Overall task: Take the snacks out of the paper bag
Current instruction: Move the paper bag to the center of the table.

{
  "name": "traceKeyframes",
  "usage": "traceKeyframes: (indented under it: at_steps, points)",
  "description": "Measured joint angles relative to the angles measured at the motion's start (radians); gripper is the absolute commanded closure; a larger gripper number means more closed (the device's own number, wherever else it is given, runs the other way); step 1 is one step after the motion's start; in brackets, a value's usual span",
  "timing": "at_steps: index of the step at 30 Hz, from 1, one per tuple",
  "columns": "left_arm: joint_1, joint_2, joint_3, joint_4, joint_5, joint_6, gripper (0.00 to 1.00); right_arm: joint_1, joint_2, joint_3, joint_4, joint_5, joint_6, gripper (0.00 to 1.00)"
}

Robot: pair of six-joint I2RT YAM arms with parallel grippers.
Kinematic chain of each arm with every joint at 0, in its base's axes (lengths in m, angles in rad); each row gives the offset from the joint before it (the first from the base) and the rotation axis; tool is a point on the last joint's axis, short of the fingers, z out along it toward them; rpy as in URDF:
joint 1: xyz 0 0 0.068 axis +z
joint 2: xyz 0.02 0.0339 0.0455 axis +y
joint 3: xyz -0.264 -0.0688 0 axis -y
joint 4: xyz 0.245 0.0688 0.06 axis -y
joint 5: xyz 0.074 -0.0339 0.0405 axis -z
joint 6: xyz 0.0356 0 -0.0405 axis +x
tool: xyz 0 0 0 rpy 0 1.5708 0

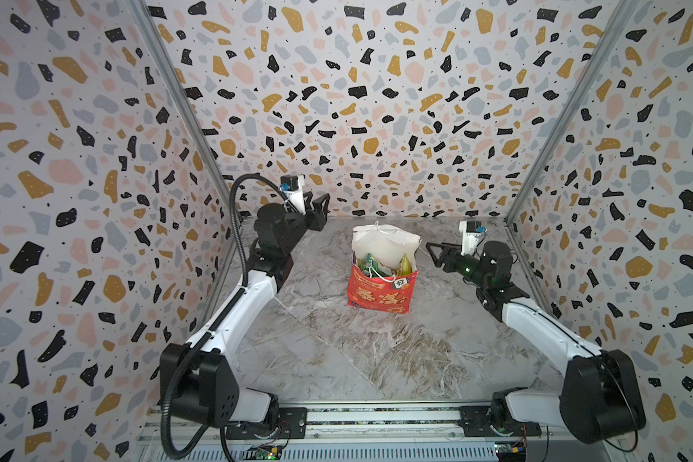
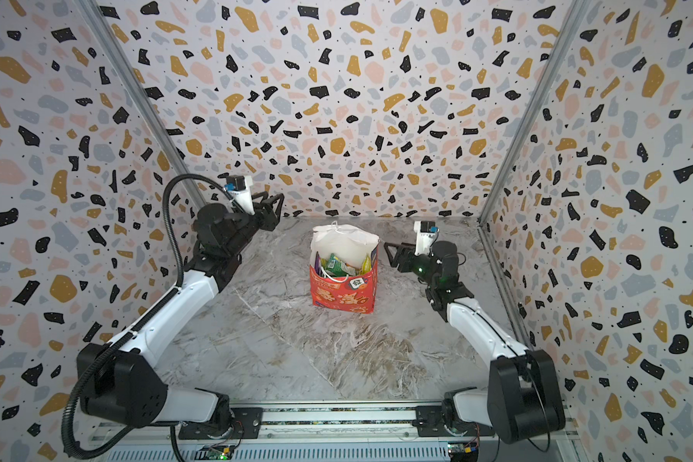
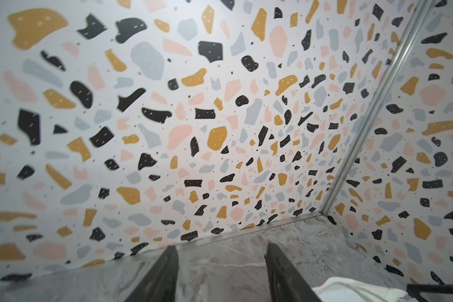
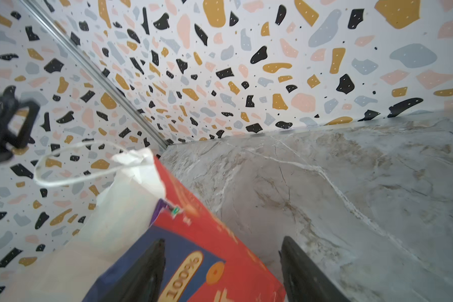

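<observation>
The left gripper [image 3: 222, 245] and right gripper [image 4: 222, 239] stand open, empty; the snacks [image 1: 377, 264] look light, slippery, best pinched at upper edges.

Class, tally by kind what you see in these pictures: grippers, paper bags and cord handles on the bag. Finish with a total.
Grippers: 2, the left gripper and the right gripper
Paper bag: 1
Cord handles: 2
Total: 5
The snacks inside the bag are too bunched to count.
</observation>
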Motion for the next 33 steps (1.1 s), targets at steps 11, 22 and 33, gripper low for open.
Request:
traceKeyframes:
  at_steps: [11, 22, 33]
  points:
    - [-0.130, 0.527, 0.753, -0.661, 0.105, 0.477, 0.26, 0.076, -0.385, -0.387, -0.093, 0.026, -0.029, 0.29]
    - [-0.166, 0.636, 0.854, -0.938, 0.059, 0.694, 0.33, 0.102, -0.332, -0.424, -0.063, -0.019, -0.058, 0.29]
    - [-0.163, 0.447, 0.656, -0.872, 0.061, 0.715, 0.23, 0.114, -0.219, -0.415, 0.043, -0.069, -0.082, 0.28]
